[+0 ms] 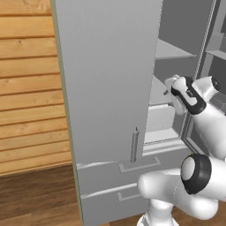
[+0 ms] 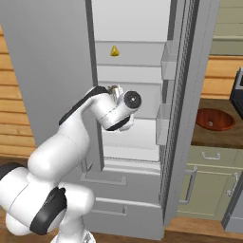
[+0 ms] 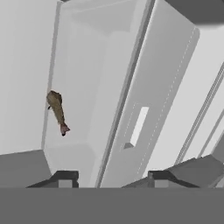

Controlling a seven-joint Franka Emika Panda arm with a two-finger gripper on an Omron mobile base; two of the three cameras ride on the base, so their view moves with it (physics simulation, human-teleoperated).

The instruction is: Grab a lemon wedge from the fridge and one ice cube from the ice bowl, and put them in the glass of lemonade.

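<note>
The fridge (image 2: pixel 135 28) stands with its right door swung open. A tiny yellow lemon wedge (image 2: pixel 114 51) lies on an upper shelf; in the hand view the lemon wedge (image 3: pixel 57 111) looks brownish and sits up and to the left of the fingers. My gripper (image 3: pixel 113 178) is open, nothing between its tips, reaching into the fridge one shelf level below the wedge. The wrist (image 2: pixel 116 102) is inside the opening. The reddish-brown ice bowl (image 2: pixel 215 118) rests on the counter to the right; I cannot make out ice in it. The glass of lemonade is out of view.
The closed left door (image 1: pixel 106 79) walls off my left side, and the right door (image 2: pixel 190 95) with its bins (image 2: pixel 168 61) stands close on the right. Two fridge drawers (image 1: pixel 132 176) sit below. Beige cabinets (image 2: pixel 209 185) and a dark appliance (image 2: pixel 237 90) stand at the right.
</note>
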